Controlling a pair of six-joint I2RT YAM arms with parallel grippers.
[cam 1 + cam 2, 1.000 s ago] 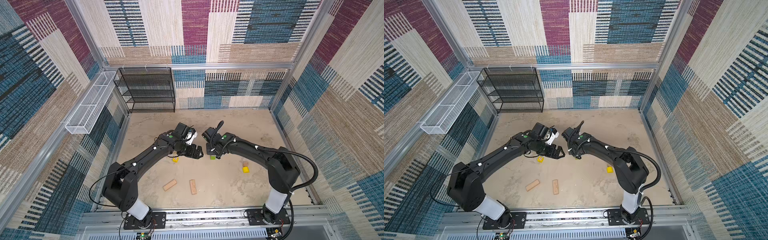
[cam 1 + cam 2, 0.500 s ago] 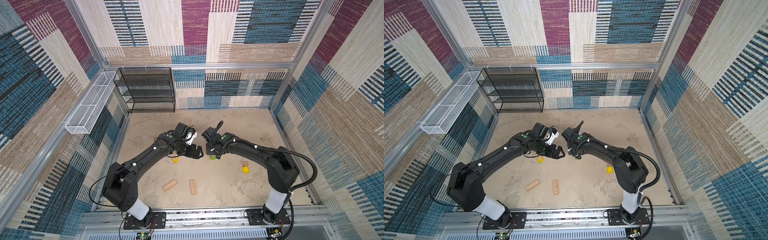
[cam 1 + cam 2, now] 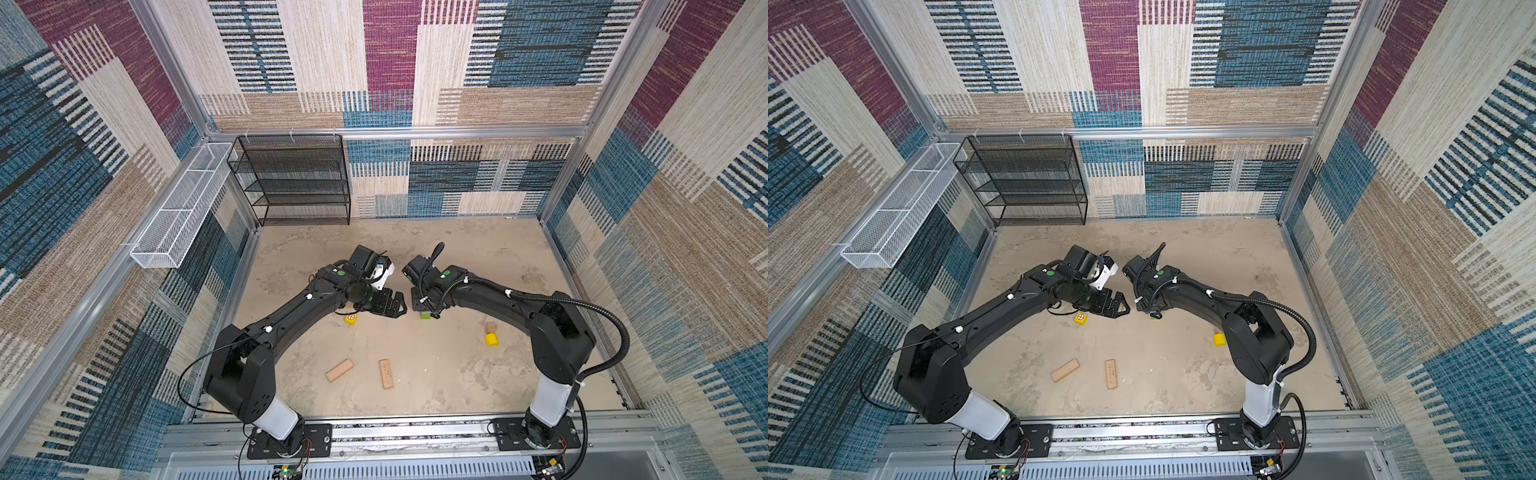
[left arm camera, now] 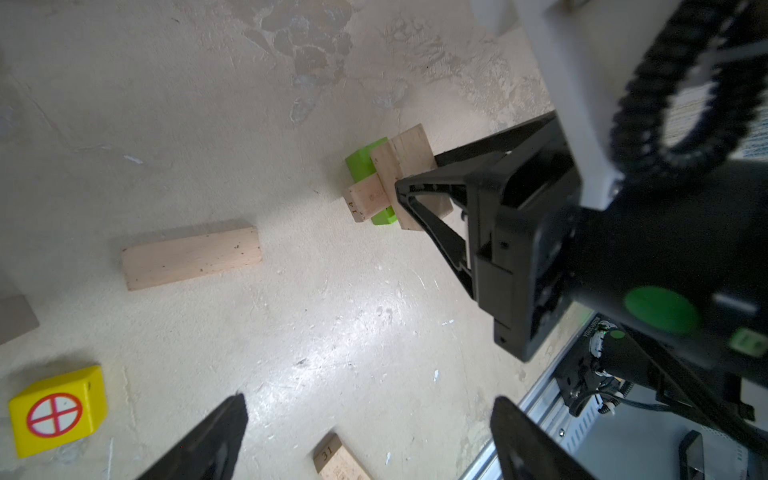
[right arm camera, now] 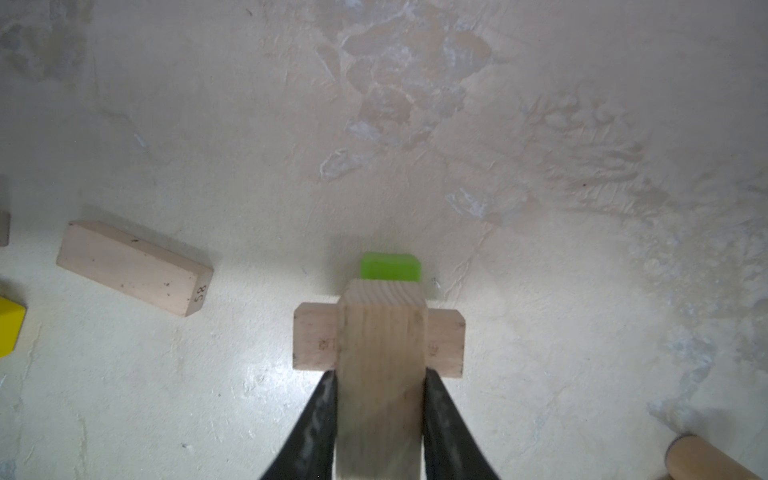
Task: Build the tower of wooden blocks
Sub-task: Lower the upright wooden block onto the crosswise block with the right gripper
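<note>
Nearest your base rail, a slanted tan brick (image 3: 340, 370) and a straight tan brick (image 3: 386, 373) lie flat on the counter (image 3: 436, 395), apart from each other. Further in on the right, a yellow cylinder (image 3: 492, 339) sits just beside a tan round piece (image 3: 491, 327). Mid-counter, a red-marked yellow cube (image 3: 351, 319) lies by your left gripper (image 4: 368, 409); its jaws are spread wide, with nothing between them. Your right gripper (image 5: 380, 380) has its jaws pinching the top brick (image 5: 380, 332) by its long sides, over the wood block tower (image 4: 386, 183). The tower is a green oblong block (image 5: 390, 266) on the counter with a crosswise brick (image 5: 446, 345) on it. You cannot tell whether the top brick rests on it. Far back left stand a black mesh rack (image 3: 299, 183) and a white wire basket (image 3: 178, 208).
</note>
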